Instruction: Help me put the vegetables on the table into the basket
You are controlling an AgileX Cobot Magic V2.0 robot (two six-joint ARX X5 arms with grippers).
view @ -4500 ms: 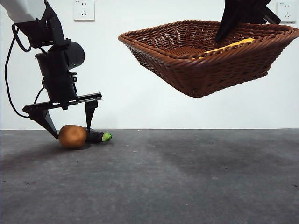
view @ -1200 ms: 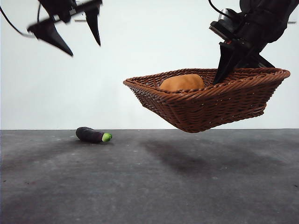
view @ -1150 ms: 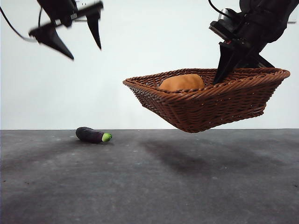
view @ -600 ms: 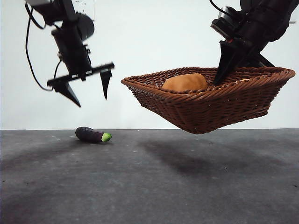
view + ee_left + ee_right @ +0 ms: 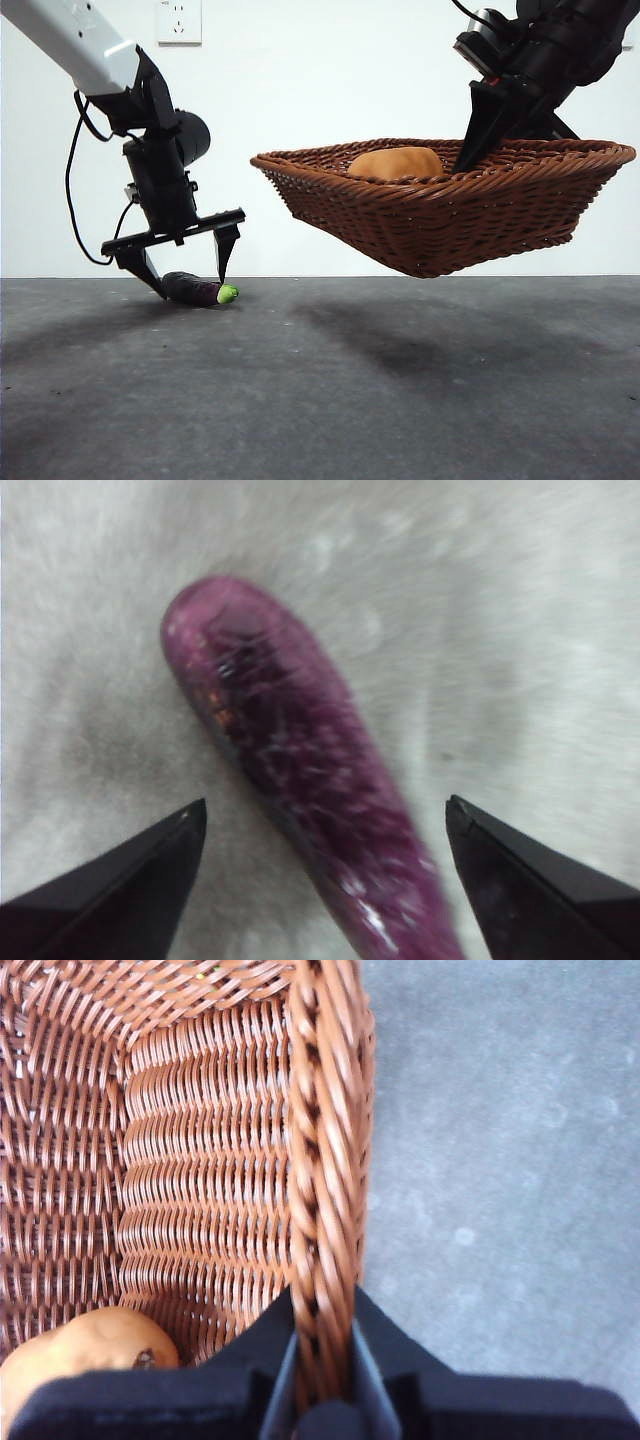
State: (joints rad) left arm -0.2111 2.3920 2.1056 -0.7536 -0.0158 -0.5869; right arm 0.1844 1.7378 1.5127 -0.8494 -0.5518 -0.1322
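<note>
My left gripper (image 5: 186,272) sits wide open around the eggplant (image 5: 300,770); it looks glossy, slippery, light, so I'd pinch mid-body. Right gripper (image 5: 322,1360) is clamped on the basket (image 5: 450,215) rim.

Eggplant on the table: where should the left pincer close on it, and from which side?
Grip the eggplant across its thick purple middle, coming straight down from above. It lies flat on the table, and the open left pincer already straddles it, one jaw on each long side. The rounded body tapers toward the green tip, so a grip there would probably slip.
</note>
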